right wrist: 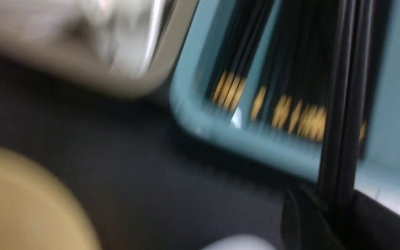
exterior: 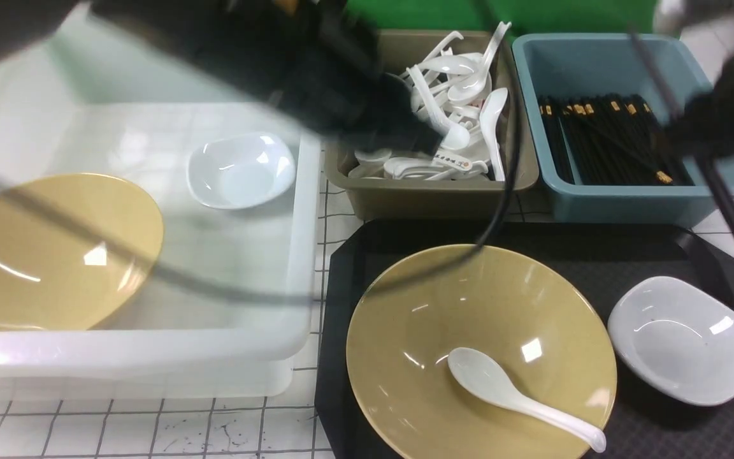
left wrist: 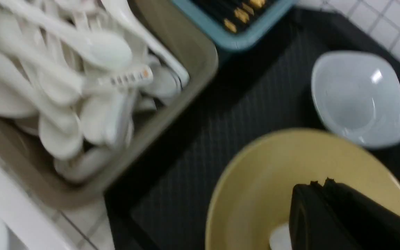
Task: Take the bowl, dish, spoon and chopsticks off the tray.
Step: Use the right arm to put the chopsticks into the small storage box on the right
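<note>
Front view: spoon [exterior: 501, 389] lies in bowl [exterior: 399, 331] on tray [exterior: 596, 248], dish [exterior: 682, 338] beside it, all awaiting removal. Beyond, my right gripper [exterior: 708, 131] pinches the chopsticks [exterior: 733, 220] aloft near the blue bin [exterior: 628, 204], presumably to join their kind. My left gripper [left wrist: 325, 194] is closed and empty.

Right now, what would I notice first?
The big yellow bowl on the black tray, with a white spoon lying inside it. On the right, the right hand holds black chopsticks in the air by the blue bin.
</note>
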Tool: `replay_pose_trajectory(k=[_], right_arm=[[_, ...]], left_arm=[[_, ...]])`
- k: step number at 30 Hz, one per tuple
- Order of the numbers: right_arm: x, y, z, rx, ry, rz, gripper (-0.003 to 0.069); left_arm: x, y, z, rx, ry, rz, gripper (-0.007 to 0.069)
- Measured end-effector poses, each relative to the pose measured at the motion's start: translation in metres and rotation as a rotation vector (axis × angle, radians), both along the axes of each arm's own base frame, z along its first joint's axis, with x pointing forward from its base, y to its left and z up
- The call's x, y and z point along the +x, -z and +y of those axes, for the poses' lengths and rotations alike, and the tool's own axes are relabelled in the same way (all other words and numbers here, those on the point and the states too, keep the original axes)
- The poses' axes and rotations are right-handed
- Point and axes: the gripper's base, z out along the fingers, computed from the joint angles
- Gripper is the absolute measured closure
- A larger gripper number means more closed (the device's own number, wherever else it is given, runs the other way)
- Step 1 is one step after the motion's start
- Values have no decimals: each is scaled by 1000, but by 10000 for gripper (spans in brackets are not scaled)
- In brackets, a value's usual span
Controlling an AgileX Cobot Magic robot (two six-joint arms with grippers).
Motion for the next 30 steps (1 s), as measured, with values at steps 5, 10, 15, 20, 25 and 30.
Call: replay_pose_trajectory(k=[5,10,15,20,25,30], right_arm=[[58,-3,-14,56,94,-134,498],[116,27,-24,90,156,-164,498],[154,70,-25,91,173,-117,498],[166,99,-25,67,182,-4,474],[147,84,-28,-9,146,155,298],[116,53,-24,-50,72,281,216]], left_arm=[[30,-16,-16,-61,-30,-137,636],[42,-12,-23,-86,-47,-180,636],[42,-9,-22,-63,-41,-162,636],[32,-2,-18,24,-5,-61,636],[7,-24,3,104,12,-58,636],[-36,-53,35,117,10,-104,636]])
